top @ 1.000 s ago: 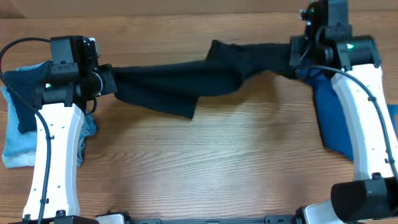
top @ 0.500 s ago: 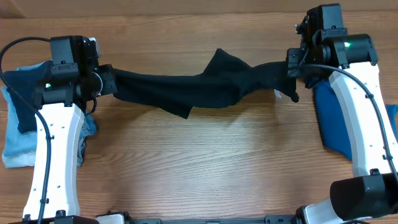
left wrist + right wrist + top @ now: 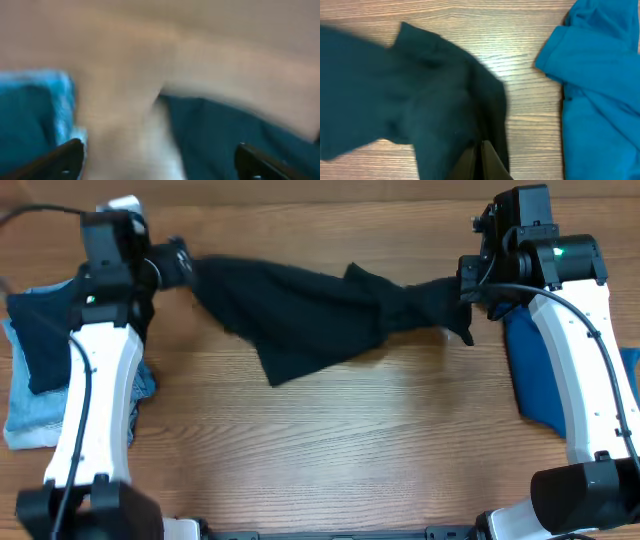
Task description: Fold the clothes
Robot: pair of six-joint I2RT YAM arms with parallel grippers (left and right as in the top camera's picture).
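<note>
With black shirt (image 3: 310, 325) stretched across the table, right gripper (image 3: 465, 290) clamped on its right end and left gripper (image 3: 183, 262) spread wide near the far-left corner, retake the free left end low and draw it flat before folding.

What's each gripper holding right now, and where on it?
Right gripper is shut on the black garment, pinching its right end. Left gripper is open beside the garment's left end, holding nothing.
</note>
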